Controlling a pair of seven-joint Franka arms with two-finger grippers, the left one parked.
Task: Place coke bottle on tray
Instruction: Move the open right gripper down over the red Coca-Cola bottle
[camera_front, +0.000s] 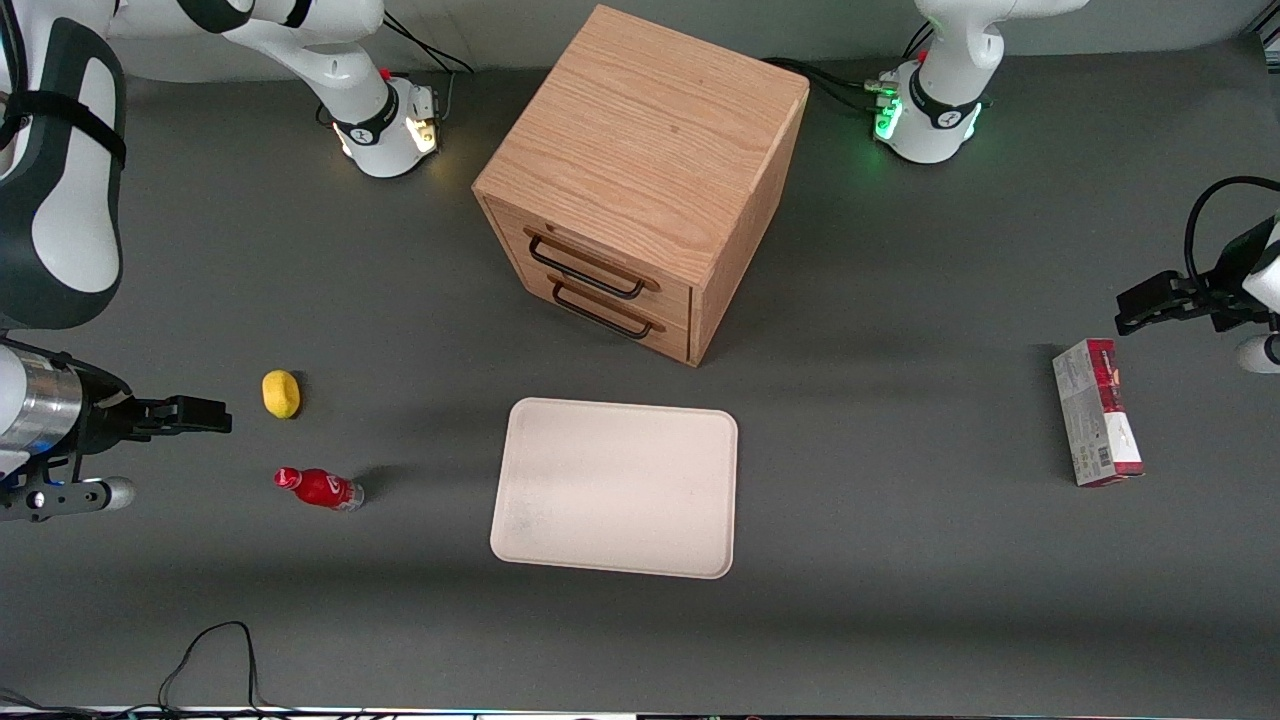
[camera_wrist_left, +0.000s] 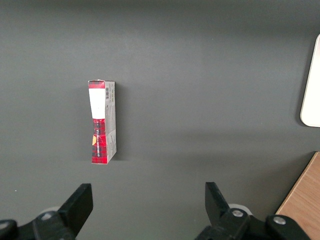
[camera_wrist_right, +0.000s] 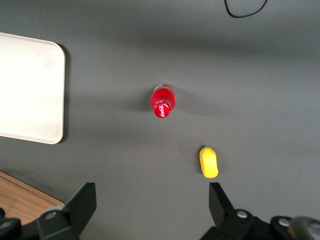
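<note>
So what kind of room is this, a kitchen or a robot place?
Probably a robot lab, not a kitchen. A dark grey table carries a few practice things: a coke bottle, a cream tray and a small wooden drawer cabinet. The gripper hovers near the bottle, jaws open.

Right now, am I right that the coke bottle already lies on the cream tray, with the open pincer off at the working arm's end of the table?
Not quite: the coke bottle lies on the grey table, apart from the tray, near the yellow lemon-like object, as the front view shows. The rest holds: the pincer is open at the working arm's end.
</note>
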